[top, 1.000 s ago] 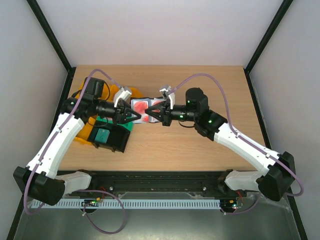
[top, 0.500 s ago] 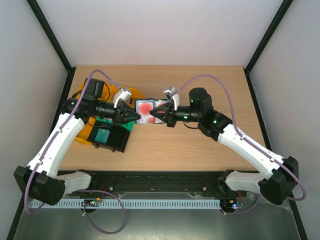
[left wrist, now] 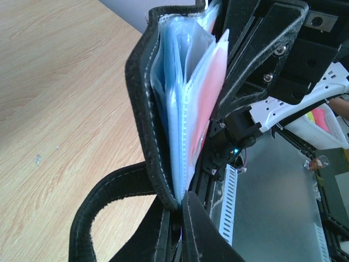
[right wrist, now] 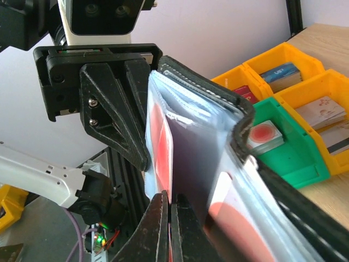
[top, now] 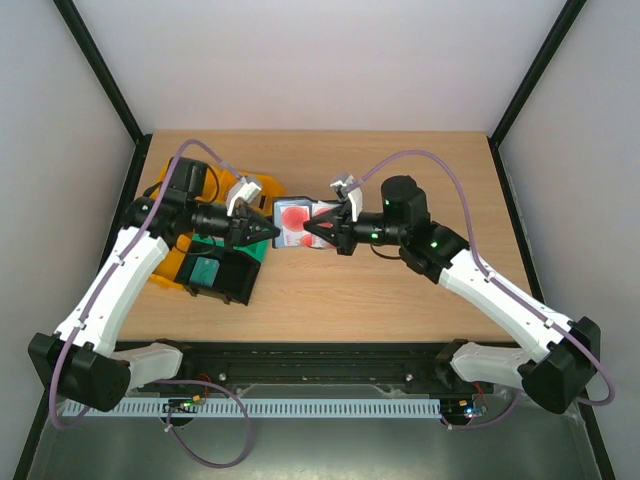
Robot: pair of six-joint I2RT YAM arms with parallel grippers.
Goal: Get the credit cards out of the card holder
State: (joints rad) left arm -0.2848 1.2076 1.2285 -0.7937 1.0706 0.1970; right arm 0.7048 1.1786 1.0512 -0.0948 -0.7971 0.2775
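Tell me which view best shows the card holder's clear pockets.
Left wrist: the card holder fills the frame, its pockets fanned apart edge-on, with a pink card inside one. Right wrist shows the pocket faces close up but cropped. Top external shows it whole but tiny.

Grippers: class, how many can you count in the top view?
2. The left gripper grips the card holder from the left, the right gripper from the right. None look hidden.

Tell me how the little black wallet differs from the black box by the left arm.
The card holder is pinched between the left gripper and right gripper; the black bin sits on the table. The card holder shows red credit cards in clear pockets; the bin holds a teal block. Both are black.
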